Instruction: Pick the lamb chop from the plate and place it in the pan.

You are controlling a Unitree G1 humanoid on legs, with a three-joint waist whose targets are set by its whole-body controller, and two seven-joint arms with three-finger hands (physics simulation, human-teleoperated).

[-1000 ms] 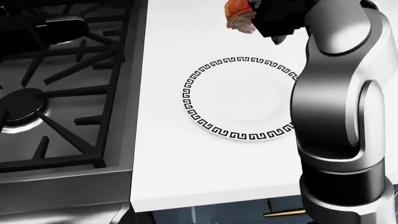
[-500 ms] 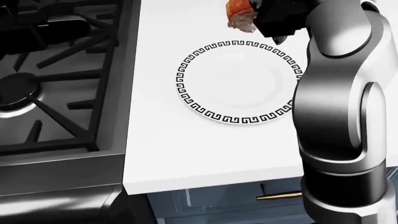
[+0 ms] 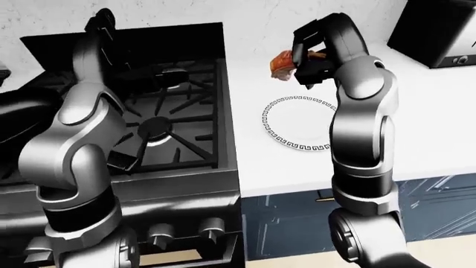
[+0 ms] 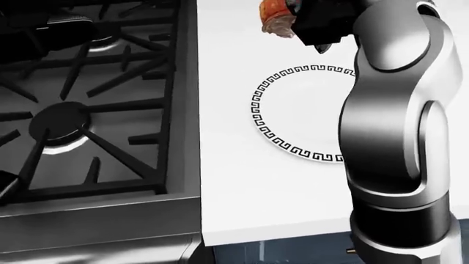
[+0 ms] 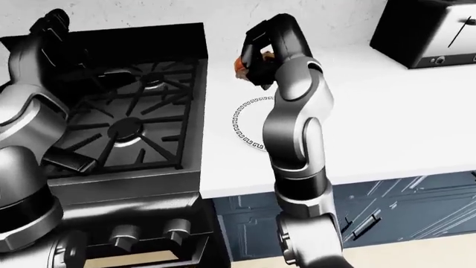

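Note:
My right hand (image 3: 303,60) is shut on the orange-brown lamb chop (image 3: 283,62) and holds it in the air just past the far rim of the plate, toward the stove side. The chop also shows at the top of the head view (image 4: 275,18). The white plate (image 3: 277,129) with a black key-pattern rim lies bare on the counter, partly behind my right forearm. A dark handle (image 3: 172,74), seemingly the pan's, lies over the stove's near grates; the pan body is partly hidden behind my left arm. My left hand (image 3: 100,21) is raised near the wall, open and holding nothing.
The black gas stove (image 4: 81,121) with cast grates fills the left of the views, its knobs (image 3: 210,229) below. A white counter (image 3: 424,117) runs to the right. A black toaster (image 5: 428,33) stands at the top right. Blue cabinets (image 5: 402,206) sit under the counter.
The whole picture has shifted right, so the camera has turned left toward the stove. The chop stays gripped in my right hand at the top of the head view.

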